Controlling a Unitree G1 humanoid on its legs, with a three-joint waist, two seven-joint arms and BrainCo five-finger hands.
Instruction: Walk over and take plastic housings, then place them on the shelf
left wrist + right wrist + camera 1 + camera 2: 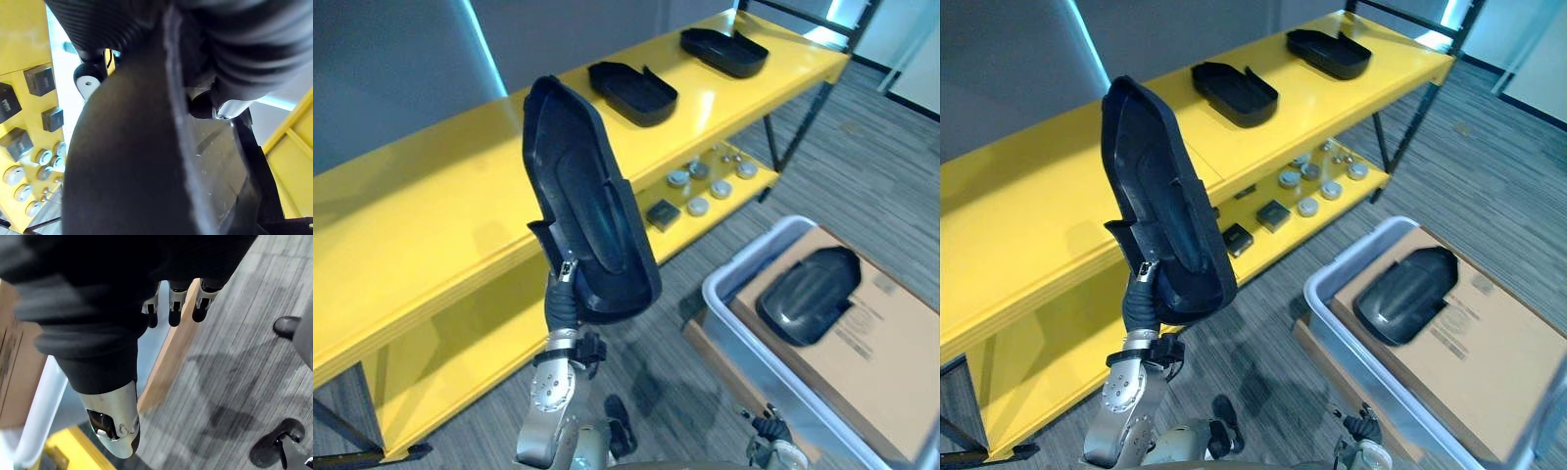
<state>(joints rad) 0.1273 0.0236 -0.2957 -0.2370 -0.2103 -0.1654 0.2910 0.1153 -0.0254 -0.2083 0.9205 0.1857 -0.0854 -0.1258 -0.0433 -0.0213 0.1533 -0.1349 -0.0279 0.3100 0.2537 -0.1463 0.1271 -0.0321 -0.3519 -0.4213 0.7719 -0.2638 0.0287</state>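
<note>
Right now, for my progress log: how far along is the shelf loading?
Done: a near housing and a far housing lie on the yellow shelf. In hand: the left hand holds a third housing upright. Left: set it on the shelf, then fetch the fourth housing from the cardboard in the grey bin. The right hand hangs open, idle.

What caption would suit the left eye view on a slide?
Left hand holds a black housing up before the yellow shelf, where two more lie.
</note>
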